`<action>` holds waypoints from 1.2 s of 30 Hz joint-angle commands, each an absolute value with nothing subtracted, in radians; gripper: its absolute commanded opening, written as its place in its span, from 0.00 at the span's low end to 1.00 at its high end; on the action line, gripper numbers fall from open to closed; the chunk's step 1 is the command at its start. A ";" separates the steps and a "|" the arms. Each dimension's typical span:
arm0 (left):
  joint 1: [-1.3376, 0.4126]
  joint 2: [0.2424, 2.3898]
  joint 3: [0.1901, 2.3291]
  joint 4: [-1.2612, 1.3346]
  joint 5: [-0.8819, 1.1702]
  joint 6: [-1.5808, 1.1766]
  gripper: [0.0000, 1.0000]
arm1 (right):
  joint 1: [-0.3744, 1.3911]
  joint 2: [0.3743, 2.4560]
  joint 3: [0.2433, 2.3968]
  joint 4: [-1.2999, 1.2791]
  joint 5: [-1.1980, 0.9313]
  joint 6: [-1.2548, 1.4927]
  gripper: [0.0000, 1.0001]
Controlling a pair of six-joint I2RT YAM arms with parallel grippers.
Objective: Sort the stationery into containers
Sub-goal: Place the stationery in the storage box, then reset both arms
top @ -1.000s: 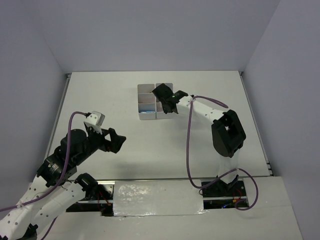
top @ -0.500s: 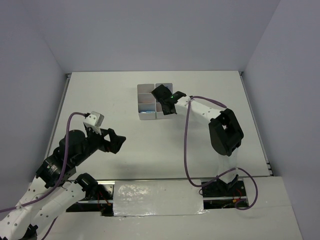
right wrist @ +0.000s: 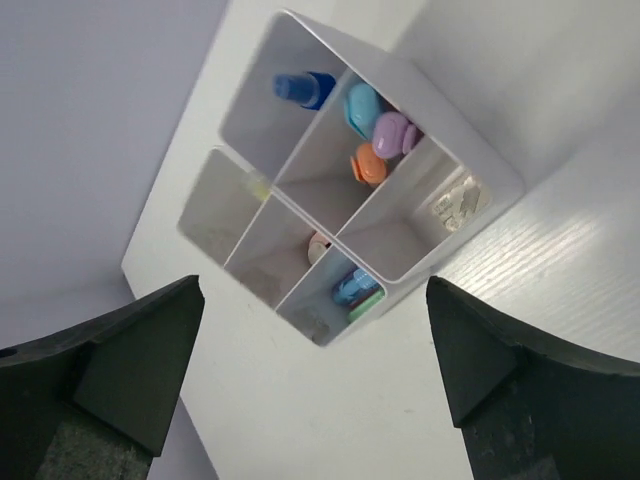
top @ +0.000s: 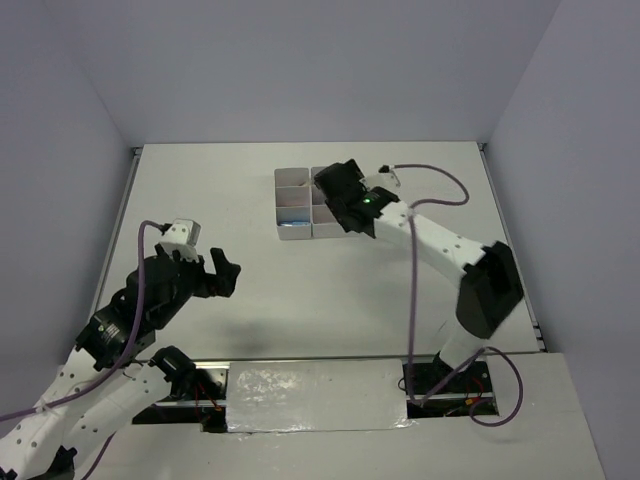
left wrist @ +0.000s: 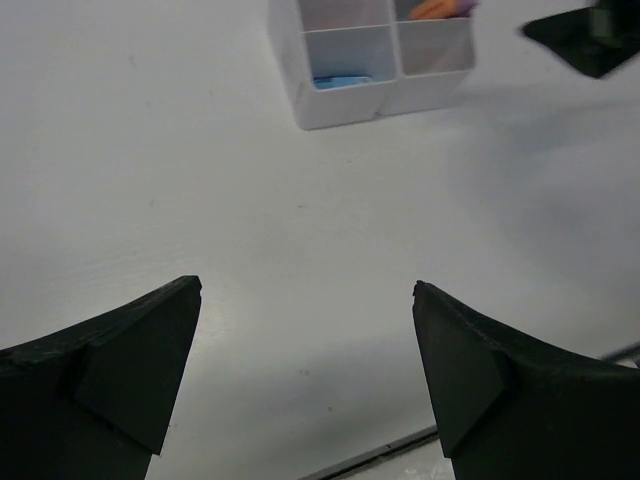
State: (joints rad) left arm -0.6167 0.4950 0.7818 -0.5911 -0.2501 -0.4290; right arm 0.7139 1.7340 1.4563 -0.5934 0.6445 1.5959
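One white table (top: 300, 300) carries everything, with two arms at its near edge. The left gripper (left wrist: 305, 290) hangs over bare table on the near left, well apart from the container. Its jaws are spread wide and hold nothing. The right gripper (right wrist: 313, 287) hovers above the container, its jaws also wide apart with nothing between them.

One container (right wrist: 262, 100) sits toward the far middle of the table. It is a white translucent block of six square compartments, two by three.

- **Corner compartment:** one small bottle (right wrist: 305, 88) with a blue cap.
- **Compartment beside it:** three rounded pieces close together, a teal piece (right wrist: 360, 105), a purple piece (right wrist: 393, 130) and an orange piece (right wrist: 368, 165).
- **Third compartment of that row:** I cannot tell what it holds.
- **Other row:** one thin yellow piece (right wrist: 258, 182), one pale piece (right wrist: 318, 245) in the middle, and one blue and green piece (right wrist: 352, 290) at the end.
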 commanded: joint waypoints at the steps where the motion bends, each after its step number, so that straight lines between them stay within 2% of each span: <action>1: -0.578 0.558 0.841 -0.653 -0.466 -0.511 0.99 | 0.722 1.501 1.361 -0.496 0.709 1.132 1.00; 3: -0.520 0.587 0.853 -0.679 -0.515 -0.535 0.99 | 0.722 1.413 1.249 -0.435 0.697 0.902 1.00; 5: -0.459 0.594 0.857 -0.686 -0.535 -0.538 0.99 | 0.721 1.230 1.150 -0.411 0.666 0.698 1.00; 6: -0.442 0.591 0.859 -0.686 -0.537 -0.535 0.99 | 0.718 1.229 1.128 -0.419 0.649 0.645 1.00; 10: -0.410 0.569 0.862 -0.684 -0.546 -0.529 0.99 | 0.718 1.013 1.100 -0.648 0.722 0.569 1.00; 14: -0.410 0.549 0.877 -0.701 -0.564 -0.531 0.99 | 0.719 0.839 1.068 -0.793 0.678 0.467 1.00; 21: -0.410 0.456 0.836 -0.681 -0.563 -0.546 0.99 | 0.719 0.537 0.968 -0.887 0.600 0.394 1.00; 27: -0.410 0.405 0.816 -0.647 -0.515 -0.537 0.99 | 0.721 0.439 0.982 -0.902 0.558 0.387 1.00; 36: -0.410 0.443 0.818 -0.641 -0.489 -0.525 0.99 | 0.719 0.451 0.974 -0.893 0.572 0.390 1.00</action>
State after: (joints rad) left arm -0.4145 0.4355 0.8177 -0.6872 -0.5045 -0.5289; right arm 0.7193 0.4408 0.9791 -0.9024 0.5652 0.4068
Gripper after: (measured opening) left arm 0.993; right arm 0.994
